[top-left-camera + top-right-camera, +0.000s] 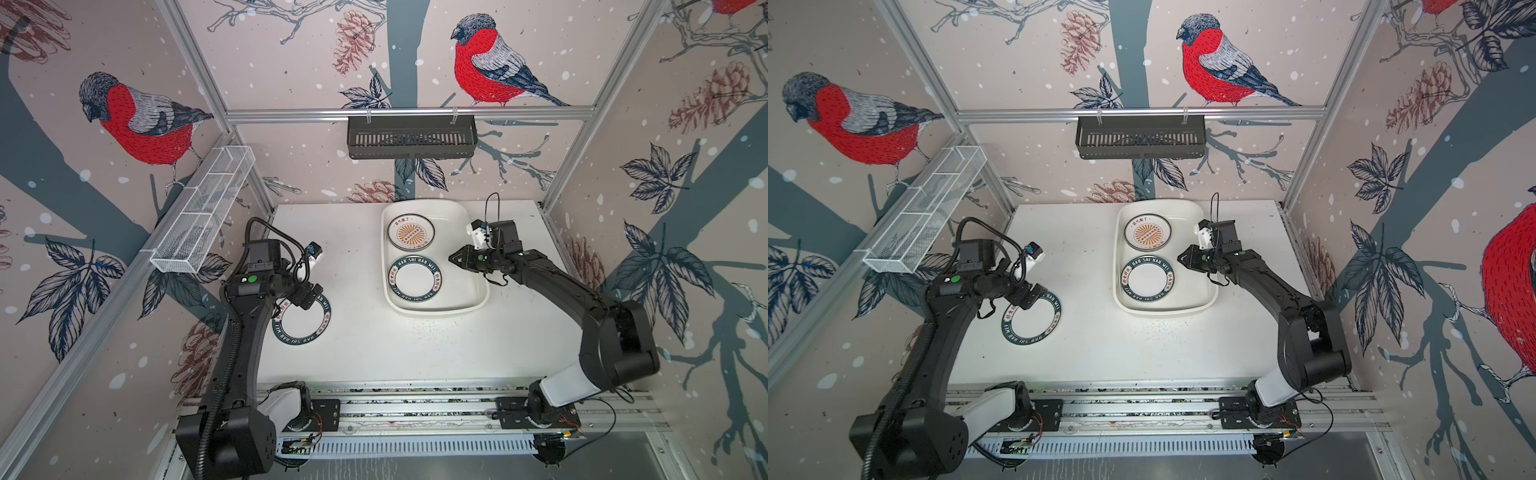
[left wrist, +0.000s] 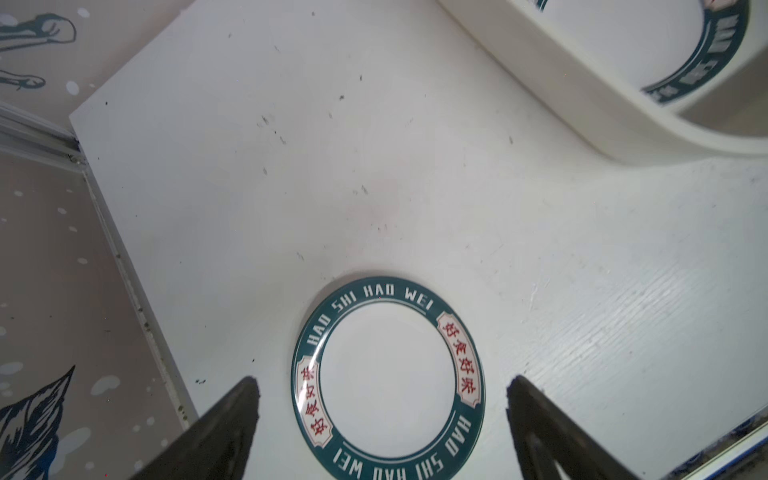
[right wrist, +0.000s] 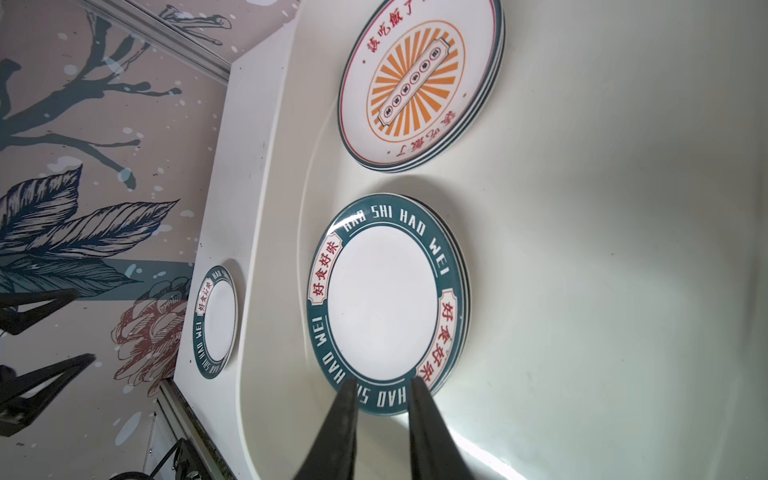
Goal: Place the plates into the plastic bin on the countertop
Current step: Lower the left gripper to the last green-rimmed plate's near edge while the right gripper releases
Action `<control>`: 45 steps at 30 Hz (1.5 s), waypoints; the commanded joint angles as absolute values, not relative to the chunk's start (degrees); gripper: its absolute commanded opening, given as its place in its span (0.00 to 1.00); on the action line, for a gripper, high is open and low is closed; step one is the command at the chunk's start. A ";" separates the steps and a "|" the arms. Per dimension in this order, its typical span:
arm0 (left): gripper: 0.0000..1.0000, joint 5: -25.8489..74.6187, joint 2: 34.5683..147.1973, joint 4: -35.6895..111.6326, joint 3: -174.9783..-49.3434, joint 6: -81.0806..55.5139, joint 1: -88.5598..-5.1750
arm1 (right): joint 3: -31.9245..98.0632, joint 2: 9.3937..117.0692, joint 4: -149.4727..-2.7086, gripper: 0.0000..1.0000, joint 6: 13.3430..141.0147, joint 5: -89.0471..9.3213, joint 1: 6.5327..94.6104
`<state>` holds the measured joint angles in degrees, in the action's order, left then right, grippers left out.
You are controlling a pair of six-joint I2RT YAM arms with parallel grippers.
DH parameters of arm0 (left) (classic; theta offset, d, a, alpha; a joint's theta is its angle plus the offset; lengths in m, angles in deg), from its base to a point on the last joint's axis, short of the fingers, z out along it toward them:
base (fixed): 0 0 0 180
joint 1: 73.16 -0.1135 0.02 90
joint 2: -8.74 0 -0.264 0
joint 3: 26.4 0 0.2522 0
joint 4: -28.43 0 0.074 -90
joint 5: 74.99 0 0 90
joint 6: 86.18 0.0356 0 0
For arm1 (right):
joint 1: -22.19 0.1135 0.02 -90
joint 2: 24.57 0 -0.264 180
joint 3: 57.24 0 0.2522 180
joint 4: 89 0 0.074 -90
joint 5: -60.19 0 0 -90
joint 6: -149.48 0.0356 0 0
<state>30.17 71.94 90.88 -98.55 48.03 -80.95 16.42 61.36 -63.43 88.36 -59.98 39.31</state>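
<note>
nearest, a green-rimmed plate [image 1: 305, 328] lies flat on the countertop [image 1: 395, 345], its rim partly hidden under the left gripper [image 2: 382, 379] in both top views. the left wrist view shows the fingers spread wide either side of it. farther, over the plastic bin's right half, the right gripper [image 3: 383, 380], fingers narrow and empty, hovers clear of a green-rimmed stack [image 3: 386, 299]. beyond lies a sunburst stack [image 3: 419, 83]. only the right wrist view shows the layered edges.

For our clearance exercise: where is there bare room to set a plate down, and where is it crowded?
Free: the right half of the plastic bin, beside the sunburst stack and green-rimmed stack, under the right claw; the countertop between the loose plate and the bin. Crowded: the bin's left half; around the left claw.
</note>
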 commanded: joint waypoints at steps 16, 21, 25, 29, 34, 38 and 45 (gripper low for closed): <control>0.92 12.21 72.62 98.77 -85.90 69.95 -91.22 | 8.50 47.50 -68.12 0.23 92.88 -61.68 39.85; 0.90 11.28 73.56 95.73 -82.94 73.52 -95.77 | 7.81 47.50 -67.51 0.23 93.10 -61.80 39.82; 0.88 11.11 76.08 93.53 -81.72 74.66 -98.93 | 7.41 47.50 -67.52 0.22 93.90 -61.63 39.85; 0.86 13.06 80.23 92.83 -82.25 76.30 -103.45 | 7.38 47.48 -67.77 0.21 94.73 -61.54 39.92; 0.84 14.75 87.13 91.59 -83.84 74.68 -104.88 | 6.94 47.50 -68.50 0.18 95.99 -61.27 40.11; 0.78 16.86 93.74 91.87 -86.76 72.09 -104.89 | 6.56 45.82 -68.83 0.16 96.82 -60.80 40.51; 0.70 22.87 101.16 93.54 -92.61 69.61 -104.97 | 6.61 44.51 -67.47 0.15 97.02 -59.63 40.69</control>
<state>18.30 99.65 91.10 -91.01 71.02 -104.84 6.54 45.21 -67.25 96.80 -60.77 40.60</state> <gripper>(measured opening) 0.705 0.152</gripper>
